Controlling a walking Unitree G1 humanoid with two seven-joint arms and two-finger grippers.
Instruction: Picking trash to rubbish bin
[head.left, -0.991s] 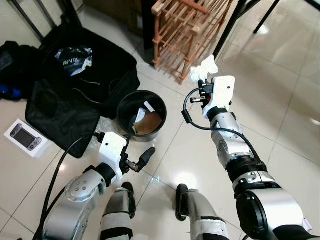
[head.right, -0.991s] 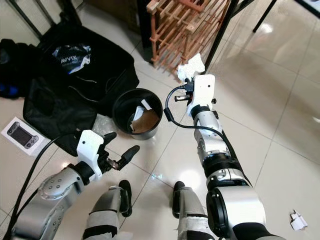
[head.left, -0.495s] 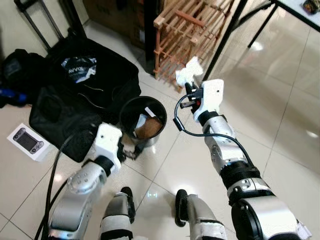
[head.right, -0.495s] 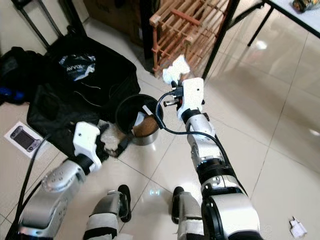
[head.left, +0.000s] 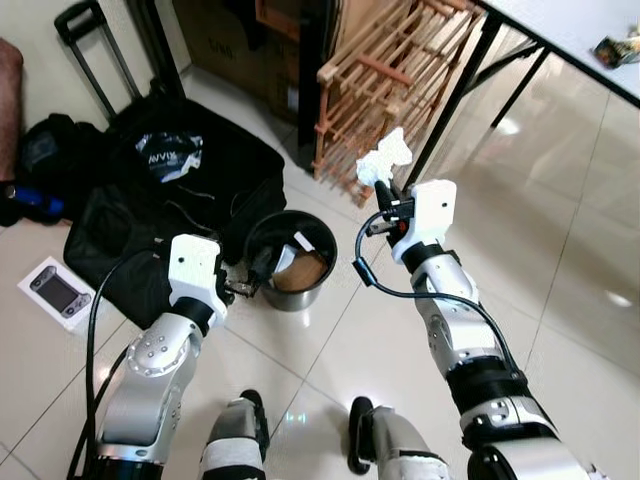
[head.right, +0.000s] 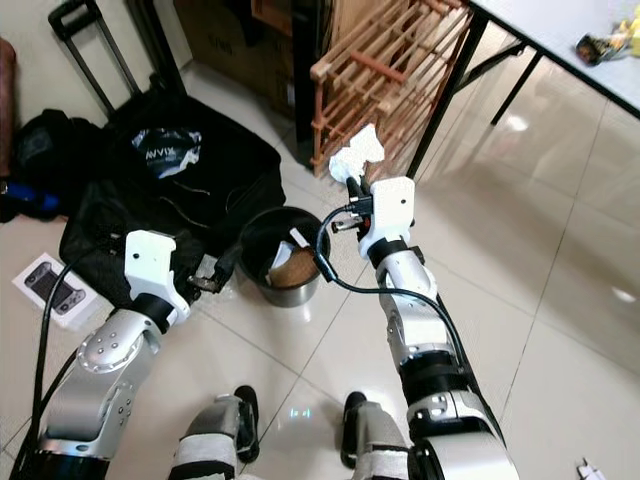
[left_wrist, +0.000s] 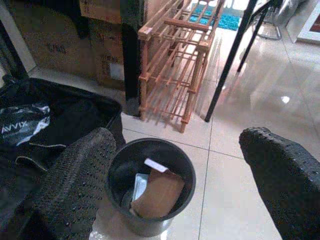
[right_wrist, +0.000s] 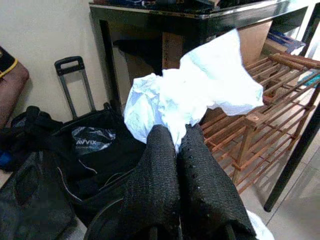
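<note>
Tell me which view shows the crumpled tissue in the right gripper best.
Right wrist view: the crumpled tissue is large and sharp, pinched between the right gripper fingers. Both eye views show it small, above the gripper; the left wrist view faces the bin.

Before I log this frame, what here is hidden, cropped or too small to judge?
- Rubbish bin contents, left wrist view: brown cardboard covers whatever lies beneath.
- Crumpled tissue, right wrist view: its lower part is hidden between the right hand's closed fingers.
- Small items on the table, right eye view: too small and cut by the edge.
- Left hand, left eye view: its fingertips blend into the dark bin rim.
</note>
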